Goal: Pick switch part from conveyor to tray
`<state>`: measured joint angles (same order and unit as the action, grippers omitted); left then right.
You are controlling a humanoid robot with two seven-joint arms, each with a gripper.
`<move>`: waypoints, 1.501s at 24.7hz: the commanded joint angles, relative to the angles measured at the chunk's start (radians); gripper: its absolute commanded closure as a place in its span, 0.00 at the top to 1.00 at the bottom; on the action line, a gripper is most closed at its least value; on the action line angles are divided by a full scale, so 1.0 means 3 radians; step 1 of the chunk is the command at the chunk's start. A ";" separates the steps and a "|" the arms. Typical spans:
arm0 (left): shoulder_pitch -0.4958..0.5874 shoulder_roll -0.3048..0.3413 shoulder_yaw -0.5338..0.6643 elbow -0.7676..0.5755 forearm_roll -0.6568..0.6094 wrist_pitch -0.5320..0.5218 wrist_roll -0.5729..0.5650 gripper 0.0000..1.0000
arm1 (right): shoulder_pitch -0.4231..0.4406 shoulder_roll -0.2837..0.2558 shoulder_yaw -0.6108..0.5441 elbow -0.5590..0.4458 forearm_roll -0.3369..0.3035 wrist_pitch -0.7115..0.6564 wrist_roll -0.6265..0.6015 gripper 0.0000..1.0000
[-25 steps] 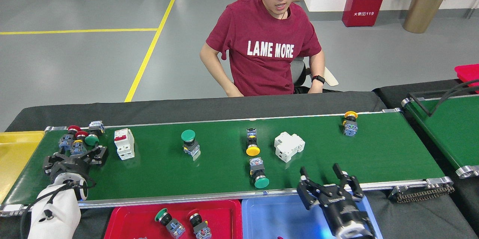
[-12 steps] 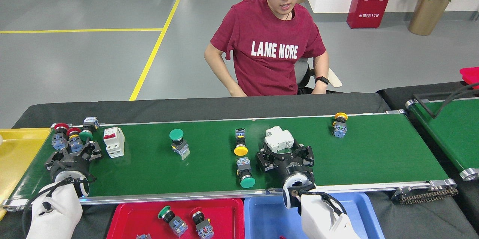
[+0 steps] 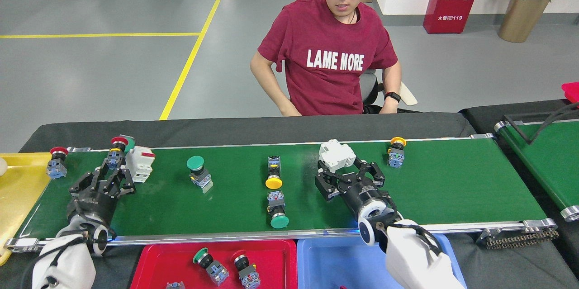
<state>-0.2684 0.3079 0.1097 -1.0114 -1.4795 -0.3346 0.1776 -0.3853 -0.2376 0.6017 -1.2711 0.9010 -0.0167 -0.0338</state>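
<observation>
Switch part (image 3: 336, 155) (white) is held in the right gripper's fingers, over the belt.

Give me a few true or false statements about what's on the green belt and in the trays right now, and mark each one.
1. The red plastic tray holds push-button switches. True.
2. The white breaker block lies in the blue plastic tray. False: it is held over the long dark-green conveyor belt, in the right gripper.
3. The right gripper is open. False: it is closed on the white breaker block.
4. A yellow-capped switch stands near the belt's far edge. True.
5. The left gripper hovers over the yellow tray. False: it is over the belt.
</observation>
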 commanded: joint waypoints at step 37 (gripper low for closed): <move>0.1769 -0.0581 0.1102 -0.1998 0.0279 -0.0199 -0.0127 1.00 | 0.1289 -0.0609 -0.0988 -0.1326 0.0039 0.1037 -0.0608 0.95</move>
<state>0.2851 0.1162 0.4416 -1.6083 -1.3942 -0.4087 0.1358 0.0157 -0.4446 0.2996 -1.6612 0.8782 0.1625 -0.2222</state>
